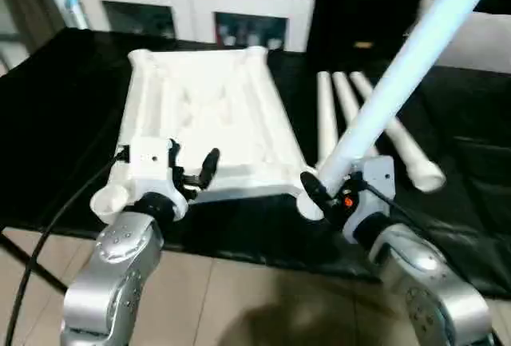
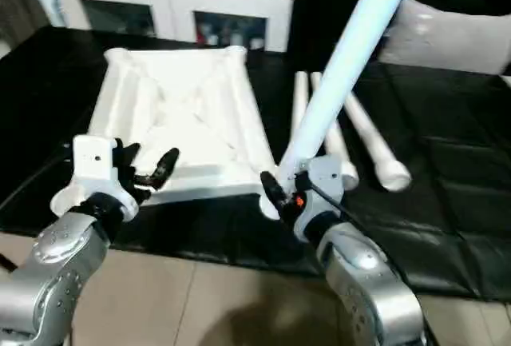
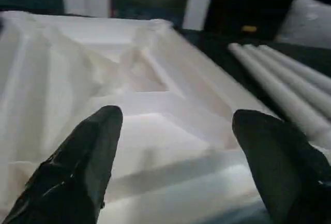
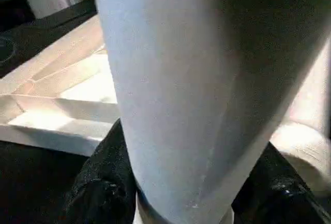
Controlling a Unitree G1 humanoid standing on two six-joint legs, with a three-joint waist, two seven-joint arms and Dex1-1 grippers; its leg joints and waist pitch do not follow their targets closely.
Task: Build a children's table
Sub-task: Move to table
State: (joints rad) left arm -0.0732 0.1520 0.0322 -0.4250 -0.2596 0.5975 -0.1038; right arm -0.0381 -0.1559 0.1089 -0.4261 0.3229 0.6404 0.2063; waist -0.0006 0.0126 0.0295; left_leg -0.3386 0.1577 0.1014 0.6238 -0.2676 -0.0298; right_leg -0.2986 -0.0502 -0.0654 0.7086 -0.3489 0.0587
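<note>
Tabletop (image 1: pixel 204 114) unmarked | left end effector (image 1: pixel 194 172) apart | right end effector (image 1: pixel 318 192) clamps leg (image 1: pixel 399 74)

Dim room, soft overhead light. Tabletop (image 1: pixel 209 114) blown out to near featureless white against black table cover (image 1: pixel 56 122). Raised leg (image 1: pixel 407 66) tinted bluish, smeared by motion blur. Left wrist fingers (image 3: pixel 77 167) out of focus. Right wrist close-up soft, shadowed underneath.
</note>
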